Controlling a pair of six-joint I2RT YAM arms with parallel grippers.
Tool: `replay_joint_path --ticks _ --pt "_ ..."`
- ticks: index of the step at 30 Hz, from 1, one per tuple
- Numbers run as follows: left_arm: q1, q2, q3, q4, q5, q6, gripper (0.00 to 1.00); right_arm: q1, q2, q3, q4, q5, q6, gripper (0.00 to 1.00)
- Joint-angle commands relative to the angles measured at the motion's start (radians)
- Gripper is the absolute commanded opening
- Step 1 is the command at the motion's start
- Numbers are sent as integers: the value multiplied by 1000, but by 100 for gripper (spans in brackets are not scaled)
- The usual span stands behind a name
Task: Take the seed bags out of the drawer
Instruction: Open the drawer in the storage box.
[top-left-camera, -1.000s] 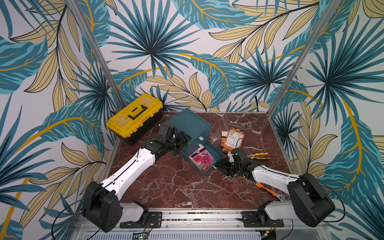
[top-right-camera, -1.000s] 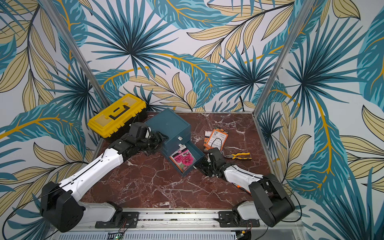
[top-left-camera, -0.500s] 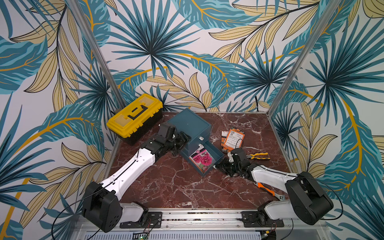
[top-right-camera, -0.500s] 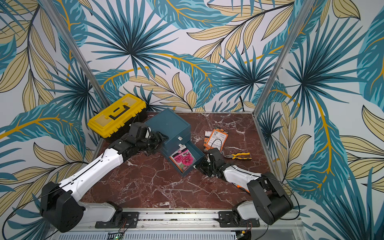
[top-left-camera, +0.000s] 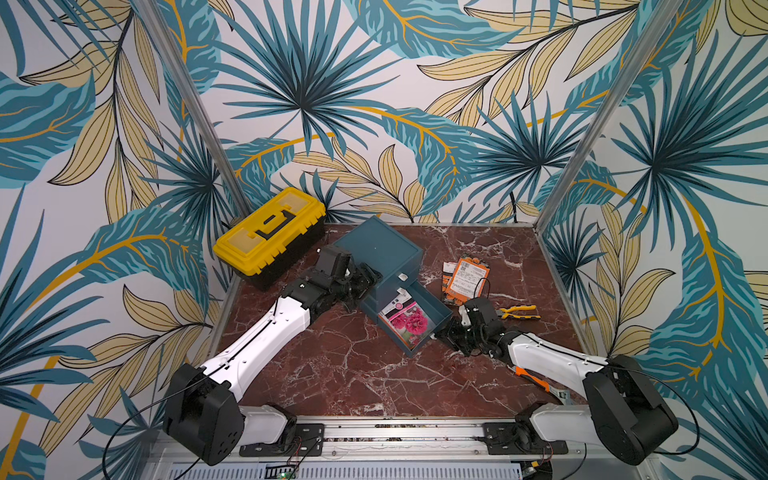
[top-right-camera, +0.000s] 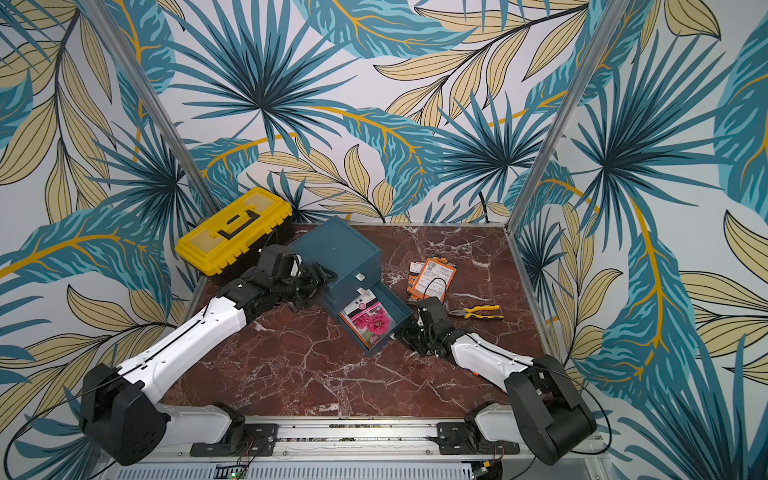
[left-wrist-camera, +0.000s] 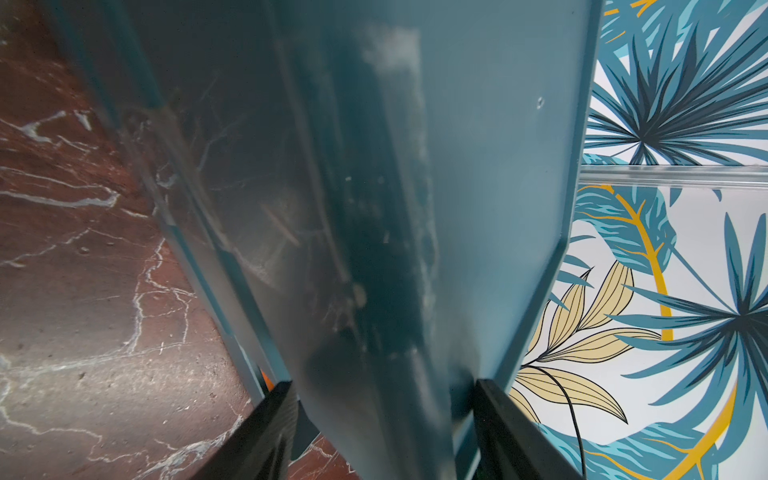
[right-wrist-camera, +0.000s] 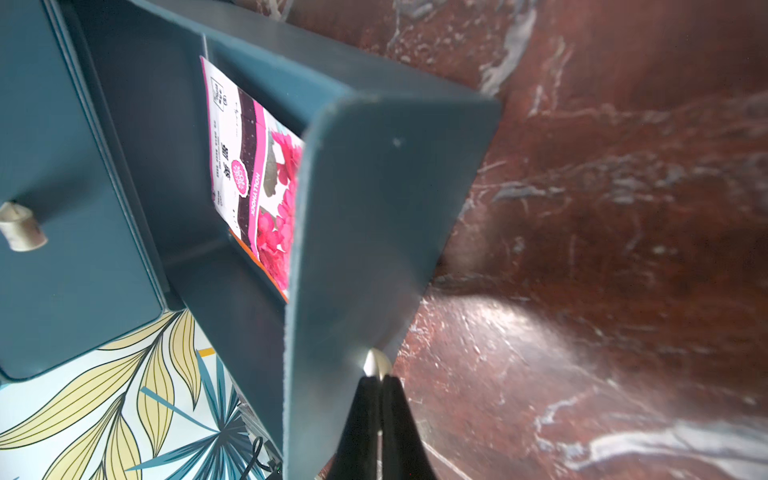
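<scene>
In both top views the left gripper (top-left-camera: 365, 277) is mostly hidden between its own wrist and the drawer cabinet (top-left-camera: 376, 249), on the cabinet's side towards the yellow toolbox (top-left-camera: 268, 232). The left wrist view shows only its two black fingers (left-wrist-camera: 266, 428), cut off by the frame edge. They stand apart with a corner of the cabinet between them, both pressed against its walls.

The right gripper (right-wrist-camera: 379, 386) is at the front of the cabinet's pulled-out bottom drawer (right-wrist-camera: 365, 208). Its jaws are pressed together with the tips touching the drawer's metal knob (right-wrist-camera: 376, 361); whether the knob is pinched between them I cannot tell.

A pink-flower seed bag (top-left-camera: 405, 322) lies in that drawer, half hidden by the drawer front in the right wrist view. An orange edge shows beneath it, too little to identify. More seed bags (top-left-camera: 465, 280) lie on the table (top-left-camera: 353, 374) just beside the cabinet, printed backs up, the print too small to read.
</scene>
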Motion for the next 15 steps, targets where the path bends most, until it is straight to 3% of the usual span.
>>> replay_joint_path --ticks 1,8,11,15 --pt "1 -18 -43 -38 -13 3 71 -5 -19 -28 -47 13 -24 0" --pt "0 -25 -47 -41 -16 1 71 -11 -4 -17 -58 7 -49 0" --pt "0 -26 -49 -41 -16 1 71 -11 -9 -2 -81 12 -67 26" --pt "0 -25 -52 -35 -18 -2 71 -11 -62 16 -165 56 -106 46"
